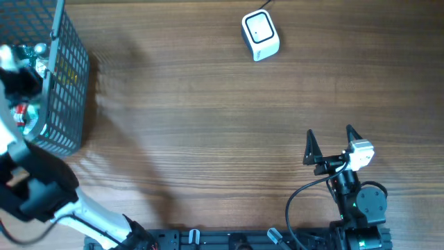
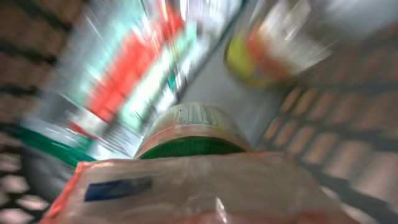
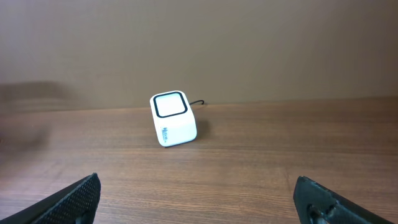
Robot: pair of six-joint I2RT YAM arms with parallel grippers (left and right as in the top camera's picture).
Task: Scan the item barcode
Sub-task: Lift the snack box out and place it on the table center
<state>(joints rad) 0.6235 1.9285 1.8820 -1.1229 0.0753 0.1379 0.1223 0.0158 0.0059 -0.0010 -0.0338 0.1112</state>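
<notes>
- Fingers (image 3: 78,196) of the right gripper (image 1: 330,134) stand wide apart over bare table (image 1: 208,139) at the lower right of the overhead frame, holding nothing.
- The left gripper (image 1: 21,83) is lifting up over the wire basket (image 1: 69,76) at the upper left. Its fingers are most likely clamped on an item.
- The likely item is a clear pouch (image 2: 186,186) filling the bottom of the left wrist frame, over the basket. Just behind it is a green-rimmed jar (image 2: 189,127), with a red, green and white packet (image 2: 124,74) at the upper left.
- The scanner (image 1: 260,35), a white cube with a dark-framed window, sits at the top of the overhead frame, right of centre and well apart from the basket.
- Risks, as I judge them:
  - A slack pouch could slip from a shallow pinch.
  - The jar or packet could get dragged up with it.
  - The pouch could snag on the basket wire on the way out.
  - No barcode is visible, so it may end up facing away from the scanner window.
- Writing:
  - The pouch carries a blue patch, too blurred to read.
  - The jar has fine print that is illegible.
  - The scanner front has small blue lettering, too small to make out.
</notes>
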